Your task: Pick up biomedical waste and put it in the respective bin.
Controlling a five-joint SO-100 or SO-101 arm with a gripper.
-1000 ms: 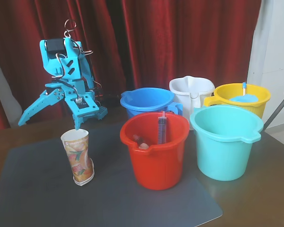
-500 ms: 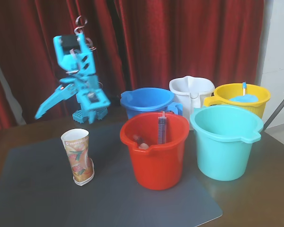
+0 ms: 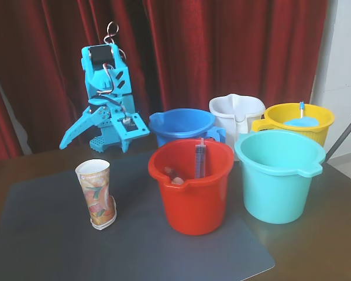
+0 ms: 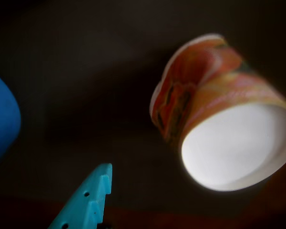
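The paper cup (image 3: 96, 196), white-rimmed with orange, red and green print, stands slightly tilted on the grey mat (image 3: 47, 234) at the front left. It also shows in the wrist view (image 4: 219, 109), to the upper right of one teal toothed finger (image 4: 88, 200). My teal gripper (image 3: 82, 143) is open and empty. It hangs behind and above the cup, well apart from it, on the folded arm at the back left. The turquoise bucket (image 3: 279, 175) with a pouring lip stands at the right front.
A red bucket (image 3: 191, 187) holding a syringe (image 3: 200, 159) stands between cup and turquoise bucket. Behind are a darker blue bucket (image 3: 181, 126), also in the wrist view (image 4: 0, 119), a white jug (image 3: 237, 114) and a yellow bucket (image 3: 301, 120). Red curtains hang at the back.
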